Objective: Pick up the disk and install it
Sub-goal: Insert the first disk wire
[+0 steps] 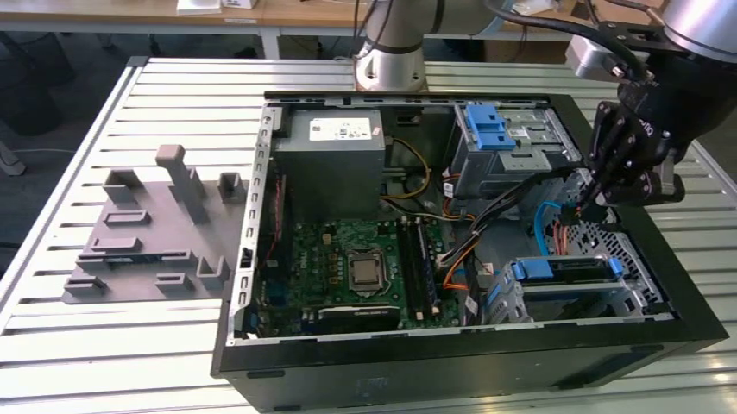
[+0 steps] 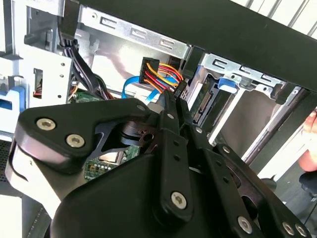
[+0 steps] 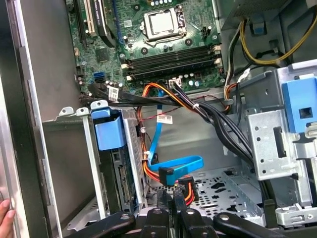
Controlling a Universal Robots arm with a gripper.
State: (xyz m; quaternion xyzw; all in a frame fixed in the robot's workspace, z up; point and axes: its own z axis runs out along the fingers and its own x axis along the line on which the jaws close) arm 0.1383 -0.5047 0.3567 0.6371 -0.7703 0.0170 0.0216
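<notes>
The disk [image 1: 564,269] sits inside the lower metal cage [image 1: 627,302] at the case's front corner, on the exterior view's right, with its blue bracket showing. In both wrist views its connector edge [image 3: 122,184] [image 2: 207,100] faces the open case floor. My gripper [image 1: 585,205] hangs inside the case just behind that cage. It is shut on a black power connector [image 2: 154,73] with red, yellow and orange wires [image 3: 184,191]. A blue data cable [image 3: 181,163] loops right beside the connector. The connector is apart from the disk.
The open computer case [image 1: 461,358] lies on a slatted table [image 1: 69,155]. Inside are a motherboard [image 1: 357,263], a grey power supply [image 1: 328,164] and an upper drive cage with a blue latch [image 1: 495,129]. Black cable bundles [image 3: 218,119] cross nearby. A hand [image 3: 4,218] rests at the case edge.
</notes>
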